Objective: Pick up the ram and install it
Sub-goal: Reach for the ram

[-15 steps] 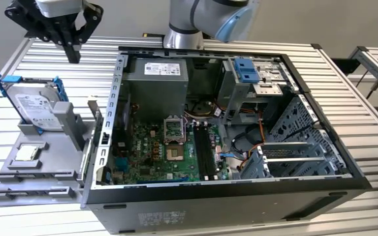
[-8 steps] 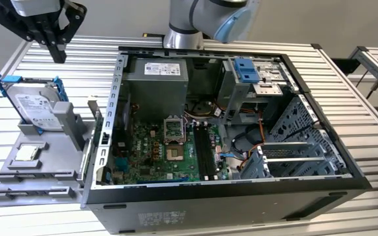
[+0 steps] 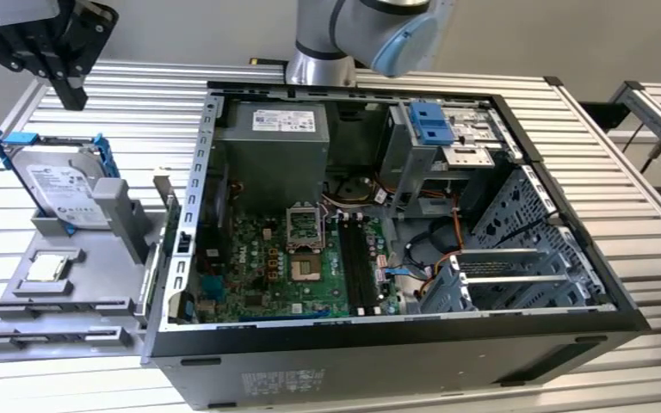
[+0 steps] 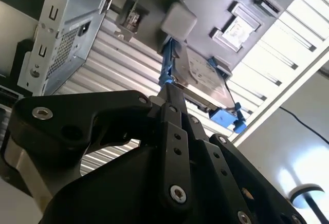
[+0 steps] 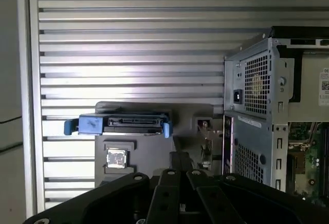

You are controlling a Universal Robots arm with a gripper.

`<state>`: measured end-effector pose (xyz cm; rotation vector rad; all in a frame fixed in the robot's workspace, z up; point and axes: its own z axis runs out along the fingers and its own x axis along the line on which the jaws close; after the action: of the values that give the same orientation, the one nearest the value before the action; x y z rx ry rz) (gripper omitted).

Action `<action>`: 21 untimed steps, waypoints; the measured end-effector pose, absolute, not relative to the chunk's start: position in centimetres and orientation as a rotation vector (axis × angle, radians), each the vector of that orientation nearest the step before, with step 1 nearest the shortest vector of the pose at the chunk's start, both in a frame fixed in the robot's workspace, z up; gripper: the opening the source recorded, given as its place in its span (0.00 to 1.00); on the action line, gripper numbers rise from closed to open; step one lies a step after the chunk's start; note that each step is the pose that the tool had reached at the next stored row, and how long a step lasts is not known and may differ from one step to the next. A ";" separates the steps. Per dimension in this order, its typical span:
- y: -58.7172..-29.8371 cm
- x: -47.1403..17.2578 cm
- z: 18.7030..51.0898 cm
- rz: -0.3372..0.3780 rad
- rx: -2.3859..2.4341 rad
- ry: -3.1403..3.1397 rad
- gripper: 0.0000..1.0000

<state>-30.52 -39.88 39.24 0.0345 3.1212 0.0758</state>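
Hovering above the surface, the gripper [image 3: 72, 97] hangs off the computer case's [image 3: 399, 344] rear corner, on the gray holder [image 3: 32, 327] side. The jaws look clenched on nothing. I take the thin edge-on strip in the second wrist view as the ram [image 5: 206, 144], though it's hard to be sure. It stands in a long slot at the holder's front, long axis toward the case wall, nearer the case than the jaws.
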 end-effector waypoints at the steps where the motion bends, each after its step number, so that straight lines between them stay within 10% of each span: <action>1: -39.9 -30.9 39.2 0.076 0.034 3.121 0.00; 21: -40.0 -35.2 39.2 0.076 0.026 3.121 0.00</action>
<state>-35.24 -40.03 39.21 0.0258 3.1215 0.0759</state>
